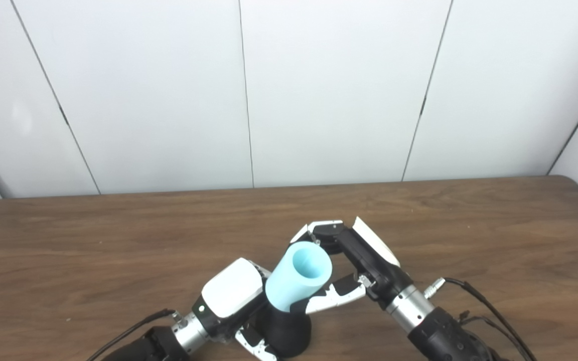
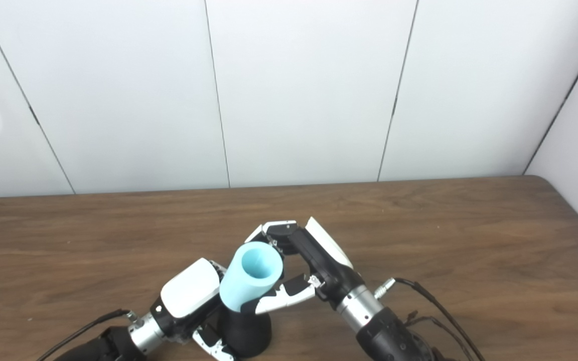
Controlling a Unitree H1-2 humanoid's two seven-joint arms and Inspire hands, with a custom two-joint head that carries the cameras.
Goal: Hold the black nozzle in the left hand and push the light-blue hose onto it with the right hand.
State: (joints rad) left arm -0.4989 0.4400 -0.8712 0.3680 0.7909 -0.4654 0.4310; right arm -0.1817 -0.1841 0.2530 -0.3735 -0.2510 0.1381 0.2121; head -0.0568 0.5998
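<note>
The hose (image 1: 299, 280) is light blue. The nozzle (image 1: 289, 331) is black. Each hand, left (image 1: 232, 296) and right (image 1: 364, 260), is white and black. The worktop (image 1: 93, 240) is brown wood with dark streaks. The wall (image 1: 319, 90) is white with thin dark lines.

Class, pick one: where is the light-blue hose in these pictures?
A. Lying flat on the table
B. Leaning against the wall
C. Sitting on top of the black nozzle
C: the light-blue hose sits tilted on the black nozzle, with the right hand around it.
</note>
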